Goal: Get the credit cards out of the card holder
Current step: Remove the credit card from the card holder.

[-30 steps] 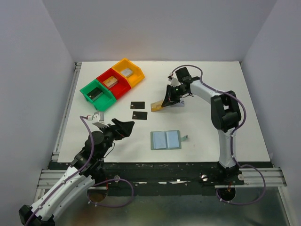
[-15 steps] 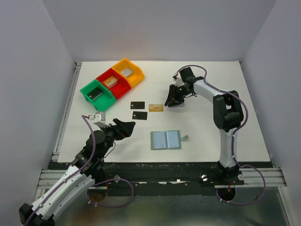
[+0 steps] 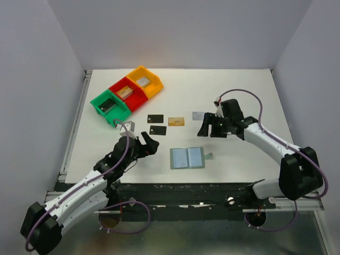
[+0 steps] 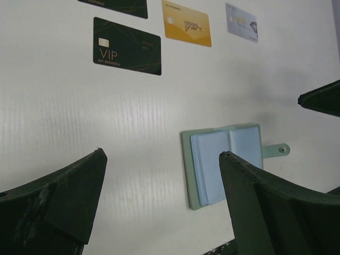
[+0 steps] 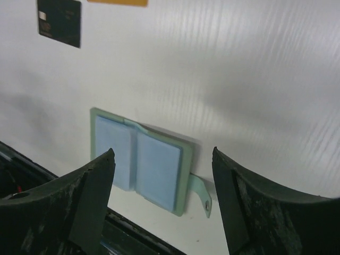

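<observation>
Card holder lies open flat, centred by the table's near edge, tab pointing right. Left gripper hovers to its left, jaws spread, empty. Right gripper likewise spread and empty. Beyond, mid-table: two black cards, gold card, silvery card, all lying flat

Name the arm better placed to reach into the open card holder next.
Right, probably: the right gripper sees the card holder centred between its open fingers. The left gripper, also open, sits off the holder's left edge.
</observation>
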`<state>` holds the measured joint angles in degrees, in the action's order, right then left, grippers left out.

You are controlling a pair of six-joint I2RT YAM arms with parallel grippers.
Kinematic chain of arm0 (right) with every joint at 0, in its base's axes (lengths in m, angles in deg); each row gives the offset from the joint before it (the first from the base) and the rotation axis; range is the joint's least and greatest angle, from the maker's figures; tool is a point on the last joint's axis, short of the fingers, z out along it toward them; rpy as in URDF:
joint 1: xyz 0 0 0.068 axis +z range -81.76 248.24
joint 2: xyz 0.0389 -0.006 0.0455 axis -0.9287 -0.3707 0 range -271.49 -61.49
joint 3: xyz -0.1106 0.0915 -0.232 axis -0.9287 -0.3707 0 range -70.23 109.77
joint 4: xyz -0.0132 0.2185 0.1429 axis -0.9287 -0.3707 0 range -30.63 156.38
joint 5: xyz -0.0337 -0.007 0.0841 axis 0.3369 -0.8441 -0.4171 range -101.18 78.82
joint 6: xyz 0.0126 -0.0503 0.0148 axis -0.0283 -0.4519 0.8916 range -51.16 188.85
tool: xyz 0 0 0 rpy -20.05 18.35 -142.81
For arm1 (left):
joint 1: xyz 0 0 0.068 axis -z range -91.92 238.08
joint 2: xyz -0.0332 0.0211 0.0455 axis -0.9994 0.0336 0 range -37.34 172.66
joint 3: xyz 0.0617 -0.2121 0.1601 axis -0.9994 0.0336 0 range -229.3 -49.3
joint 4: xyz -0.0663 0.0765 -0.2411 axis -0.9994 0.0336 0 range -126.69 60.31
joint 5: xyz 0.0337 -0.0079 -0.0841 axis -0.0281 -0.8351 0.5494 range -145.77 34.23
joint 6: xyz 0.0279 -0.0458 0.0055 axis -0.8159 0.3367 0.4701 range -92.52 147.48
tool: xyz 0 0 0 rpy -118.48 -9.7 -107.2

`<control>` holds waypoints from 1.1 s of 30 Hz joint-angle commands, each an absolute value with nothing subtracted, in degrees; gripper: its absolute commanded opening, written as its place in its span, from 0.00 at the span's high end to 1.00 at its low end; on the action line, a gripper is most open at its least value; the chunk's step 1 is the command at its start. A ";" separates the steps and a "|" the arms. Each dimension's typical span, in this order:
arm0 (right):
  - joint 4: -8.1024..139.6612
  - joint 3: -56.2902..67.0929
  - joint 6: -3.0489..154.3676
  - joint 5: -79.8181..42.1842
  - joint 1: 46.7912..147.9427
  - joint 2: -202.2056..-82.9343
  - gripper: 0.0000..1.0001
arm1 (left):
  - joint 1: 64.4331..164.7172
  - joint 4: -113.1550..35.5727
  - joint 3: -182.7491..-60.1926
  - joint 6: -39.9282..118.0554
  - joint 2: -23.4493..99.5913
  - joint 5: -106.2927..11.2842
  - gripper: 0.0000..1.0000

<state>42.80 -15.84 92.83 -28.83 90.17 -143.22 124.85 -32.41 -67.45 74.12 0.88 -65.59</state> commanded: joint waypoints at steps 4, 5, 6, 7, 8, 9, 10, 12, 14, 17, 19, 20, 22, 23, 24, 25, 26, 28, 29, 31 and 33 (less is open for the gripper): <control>47.65 -29.97 97.58 -20.06 91.53 -137.87 0.22 | 133.85 -35.28 -75.57 70.11 15.73 -67.71 0.01; 47.57 -31.02 97.85 -19.88 91.53 -137.78 0.23 | 134.65 -35.72 -76.45 70.02 17.40 -67.37 0.01; 47.57 -31.73 98.02 -19.79 91.53 -137.60 0.23 | 135.09 -35.72 -77.42 69.85 18.81 -66.76 0.01; 47.74 -32.61 98.20 -19.79 91.53 -137.34 0.24 | 135.36 -35.55 -78.21 69.85 20.22 -65.71 0.01; 48.53 -33.49 98.46 -20.05 91.53 -136.82 0.25 | 135.53 -35.37 -79.00 69.76 21.19 -65.00 0.01; 49.23 -34.54 98.64 -20.23 91.53 -136.46 0.27 | 135.71 -35.63 -79.27 69.67 21.98 -64.47 0.01; 49.58 -34.90 98.64 -20.75 91.53 -136.46 0.28 | 135.80 -36.15 -79.19 69.67 22.34 -64.03 0.01; 50.02 -35.34 98.55 -22.07 91.53 -136.98 0.35 | 135.80 -38.34 -78.84 69.58 22.52 -62.63 0.01; 50.99 -35.87 98.55 -23.56 91.53 -137.34 0.43 | 135.89 -39.67 -78.40 69.41 22.52 -61.66 0.01; 52.22 -36.74 98.82 -24.88 91.53 -137.95 0.55 | 135.80 -40.11 -78.92 69.32 22.87 -60.69 0.01; 52.49 -36.92 99.17 -25.85 91.53 -138.13 0.63 | 135.80 -40.64 -79.10 69.32 23.40 -60.16 0.02; 52.58 -37.10 99.17 -26.20 91.53 -138.13 0.66 | 135.80 -40.82 -79.27 69.41 23.57 -60.16 0.03; 52.66 -37.45 99.25 -26.90 91.53 -137.87 0.74 | 135.89 -40.91 -79.62 70.19 24.27 -61.03 0.05; 52.66 -37.62 99.17 -27.17 91.53 -137.78 0.78 | 135.80 -40.82 -79.62 70.63 24.54 -61.47 0.07; 52.66 -37.80 99.34 -27.61 91.53 -137.60 0.84 | 135.80 -40.91 -79.71 71.16 24.89 -62.09 0.08; 52.84 -38.15 99.43 -28.13 91.53 -137.43 0.88 | 135.80 -40.91 -79.71 71.43 25.07 -62.44 0.10; 53.10 -38.33 99.69 -28.75 91.53 -137.25 0.95 | 135.80 -40.82 -79.80 71.69 25.07 -62.62 0.10; 53.63 -39.03 100.48 -29.98 91.71 -136.90 1.00 | 135.01 -40.47 -79.97 71.43 24.89 -60.53 0.10; 54.15 -39.29 100.83 -30.51 91.88 -136.64 1.00 | 134.31 -40.29 -80.41 70.21 24.98 -58.68 0.10; 54.94 -39.99 101.36 -31.38 92.32 -136.37 1.00 | 133.52 -39.68 -81.46 67.23 25.42 -54.30 0.10; 56.09 -40.44 102.15 -32.00 93.11 -136.46 1.00 | 132.73 -39.76 -82.17 65.46 26.12 -49.99 0.10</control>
